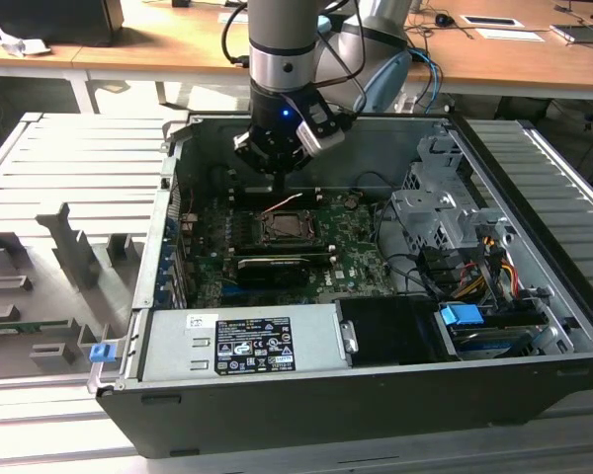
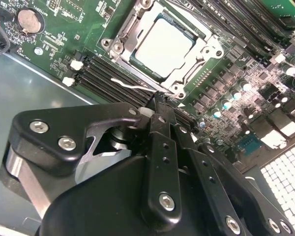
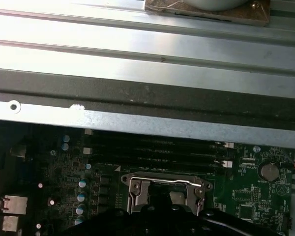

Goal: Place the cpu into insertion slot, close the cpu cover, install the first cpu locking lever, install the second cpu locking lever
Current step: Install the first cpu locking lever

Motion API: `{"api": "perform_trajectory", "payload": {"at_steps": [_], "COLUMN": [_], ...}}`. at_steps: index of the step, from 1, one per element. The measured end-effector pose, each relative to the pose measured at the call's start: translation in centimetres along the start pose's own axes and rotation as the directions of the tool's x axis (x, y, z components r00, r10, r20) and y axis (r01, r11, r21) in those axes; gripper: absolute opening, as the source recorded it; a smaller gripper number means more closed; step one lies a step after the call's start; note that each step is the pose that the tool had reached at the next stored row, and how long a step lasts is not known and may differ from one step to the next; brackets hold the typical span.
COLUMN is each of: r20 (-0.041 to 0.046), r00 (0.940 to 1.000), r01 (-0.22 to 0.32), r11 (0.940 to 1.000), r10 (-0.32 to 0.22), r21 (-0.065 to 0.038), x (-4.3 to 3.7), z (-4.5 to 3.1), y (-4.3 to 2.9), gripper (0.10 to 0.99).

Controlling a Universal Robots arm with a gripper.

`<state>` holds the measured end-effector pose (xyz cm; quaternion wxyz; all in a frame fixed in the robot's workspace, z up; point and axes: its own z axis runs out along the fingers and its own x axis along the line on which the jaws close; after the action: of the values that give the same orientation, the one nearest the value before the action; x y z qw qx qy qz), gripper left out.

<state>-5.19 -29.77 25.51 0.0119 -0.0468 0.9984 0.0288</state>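
Green board's memory slots [image 2: 118,78] flank the covered cpu [image 2: 164,46]; fingers [image 2: 157,105] narrow, empty, just beside.

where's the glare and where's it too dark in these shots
In the first wrist view the slatted metal table top is washed out by glare, while the motherboard below sits in dim shadow. In the second wrist view the cpu top shines pale. In the exterior view light is even, with the case front dark.
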Motion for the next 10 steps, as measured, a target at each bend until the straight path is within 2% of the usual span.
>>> {"api": "perform_trajectory", "payload": {"at_steps": [2,3,5,10], "r20": [0.0004,0.0006,0.0022,0.0023], "r00": [1.0,1.0,1.0,0.9999], "r01": [-0.003,-0.005,-0.009,-0.01], "r11": [1.0,1.0,0.9998,0.9997], "r10": [0.003,0.005,0.009,0.01], "r21": [-0.001,-0.005,-0.02,-0.022], "x": [-0.22,-0.24,-0.26,-0.27], "z": [0.09,0.12,0.24,0.36], "y": [-0.02,-0.04,-0.05,-0.07], "gripper": [0.106,0.106,0.106,0.106]}}
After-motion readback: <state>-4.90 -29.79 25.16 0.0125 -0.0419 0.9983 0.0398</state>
